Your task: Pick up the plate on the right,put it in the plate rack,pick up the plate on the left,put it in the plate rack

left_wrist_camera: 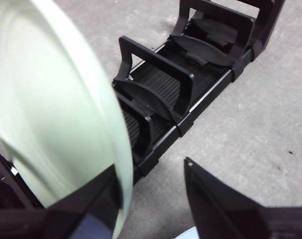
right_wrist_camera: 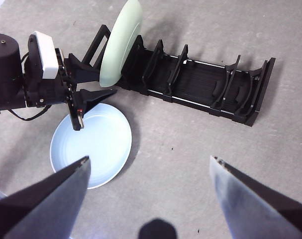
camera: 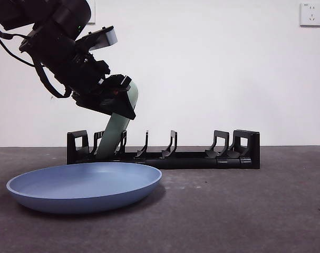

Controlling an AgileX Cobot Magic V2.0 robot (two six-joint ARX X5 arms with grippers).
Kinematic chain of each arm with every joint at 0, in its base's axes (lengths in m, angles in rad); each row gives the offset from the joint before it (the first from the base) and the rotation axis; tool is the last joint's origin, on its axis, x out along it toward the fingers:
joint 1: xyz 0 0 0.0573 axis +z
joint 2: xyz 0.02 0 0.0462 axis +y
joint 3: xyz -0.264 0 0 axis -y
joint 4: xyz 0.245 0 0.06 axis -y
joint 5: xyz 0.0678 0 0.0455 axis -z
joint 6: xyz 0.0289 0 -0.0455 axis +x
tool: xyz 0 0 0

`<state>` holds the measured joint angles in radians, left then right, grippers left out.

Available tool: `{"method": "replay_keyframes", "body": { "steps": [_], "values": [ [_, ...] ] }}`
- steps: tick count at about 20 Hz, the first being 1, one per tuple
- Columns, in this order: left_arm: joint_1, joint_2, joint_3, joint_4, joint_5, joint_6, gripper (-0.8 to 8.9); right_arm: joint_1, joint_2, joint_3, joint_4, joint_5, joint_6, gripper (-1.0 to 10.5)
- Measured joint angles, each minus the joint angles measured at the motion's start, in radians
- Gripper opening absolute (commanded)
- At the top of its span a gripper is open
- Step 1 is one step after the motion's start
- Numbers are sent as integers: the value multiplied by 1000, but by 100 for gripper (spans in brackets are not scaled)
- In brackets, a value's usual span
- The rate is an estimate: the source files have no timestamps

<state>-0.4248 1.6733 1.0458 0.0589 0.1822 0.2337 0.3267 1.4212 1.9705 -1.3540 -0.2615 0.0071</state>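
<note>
A pale green plate [camera: 117,132] [left_wrist_camera: 51,109] [right_wrist_camera: 122,42] stands tilted in a slot near the left end of the black plate rack [camera: 202,158] [left_wrist_camera: 160,89] [right_wrist_camera: 200,79]. My left gripper [camera: 117,103] [left_wrist_camera: 151,167] [right_wrist_camera: 103,79] is at the plate's upper rim with its jaws open. One jaw lies against the plate and the other stands well off it. A blue plate [camera: 83,184] [right_wrist_camera: 93,144] lies flat on the table in front of the rack's left half. High above the table, my right gripper [right_wrist_camera: 149,158] is open and holds nothing.
The other slots of the rack to the right of the green plate hold nothing. The table is dark grey, with a white wall behind it and a socket [camera: 311,14] at the upper right.
</note>
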Motion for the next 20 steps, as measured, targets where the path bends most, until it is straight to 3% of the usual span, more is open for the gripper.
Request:
{"method": "replay_keyframes", "body": {
  "steps": [3, 7, 10, 15, 20],
  "values": [
    [0, -5, 0, -51, -1, 0, 294, 0, 0, 0, 0, 0, 0, 409],
    [0, -86, 0, -137, -1, 0, 294, 0, 0, 0, 0, 0, 0, 409],
    [0, -210, 0, -192, -1, 0, 294, 0, 0, 0, 0, 0, 0, 409],
    [0, -442, 0, -420, 0, 5, 294, 3, 29, 0, 0, 0, 0, 409],
    [-12, -703, 0, -701, 23, 137, 294, 99, 196, 0, 0, 0, 4, 409]
  ]
}}
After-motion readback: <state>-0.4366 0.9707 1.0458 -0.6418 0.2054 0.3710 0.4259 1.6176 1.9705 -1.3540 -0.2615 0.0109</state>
